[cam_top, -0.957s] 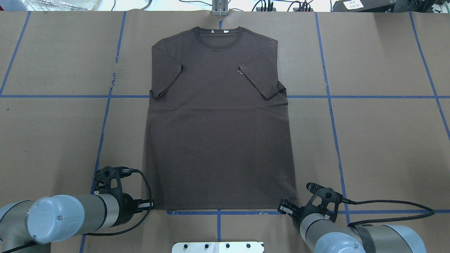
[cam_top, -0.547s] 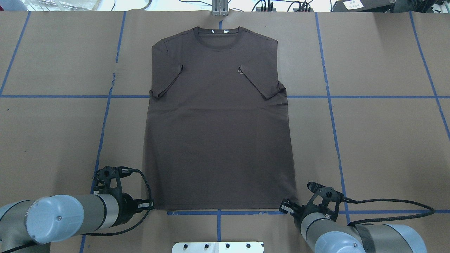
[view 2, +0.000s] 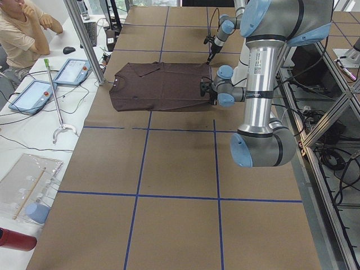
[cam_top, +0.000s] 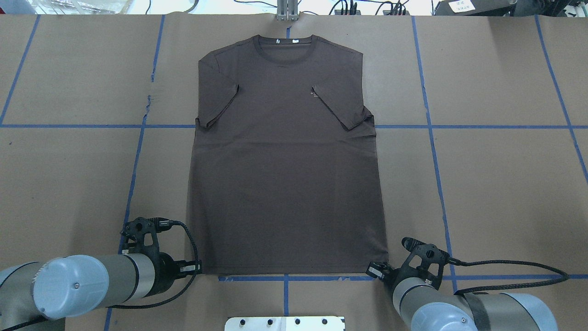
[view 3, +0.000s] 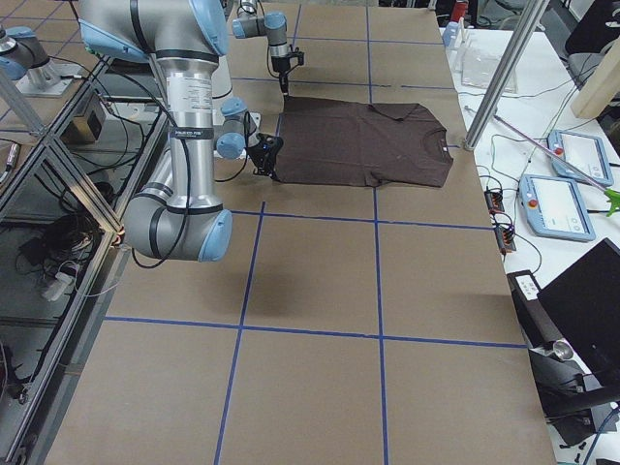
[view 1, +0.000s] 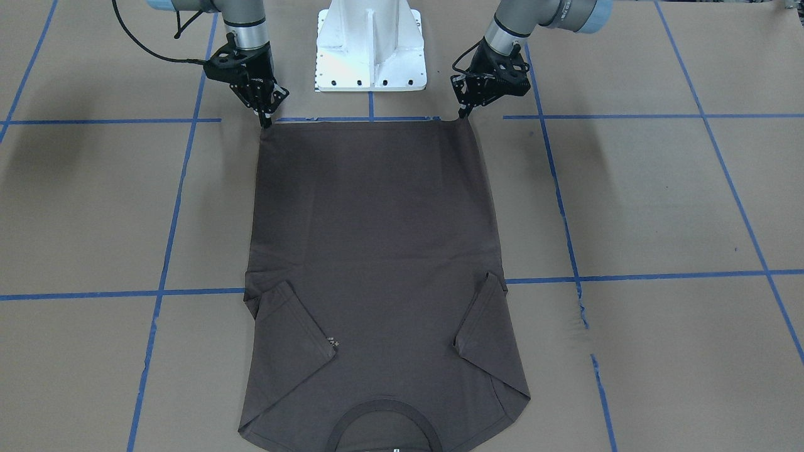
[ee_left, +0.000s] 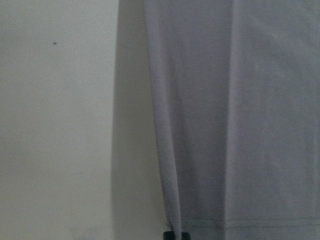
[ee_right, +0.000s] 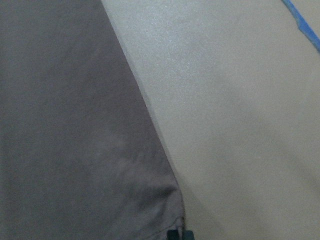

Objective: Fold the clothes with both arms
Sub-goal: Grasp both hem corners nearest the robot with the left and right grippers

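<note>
T-shirt (cam_top: 285,174) hem corners sat pinched in the narrow left gripper (view 1: 463,113) and right gripper (view 1: 266,120). Only the right wrist view showed fabric puckering there. Overhead, it lay flat on the table (cam_top: 482,184), sleeves (cam_top: 216,96) folded inward, collar (cam_top: 285,46) farthest from the robot.

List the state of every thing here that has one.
T-shirt: spread flat, front up, collar away from the robot.
sleeves: both folded inward onto the body.
left hand: shut on the T-shirt's hem corner.
right hand: shut on the other hem corner.
</note>
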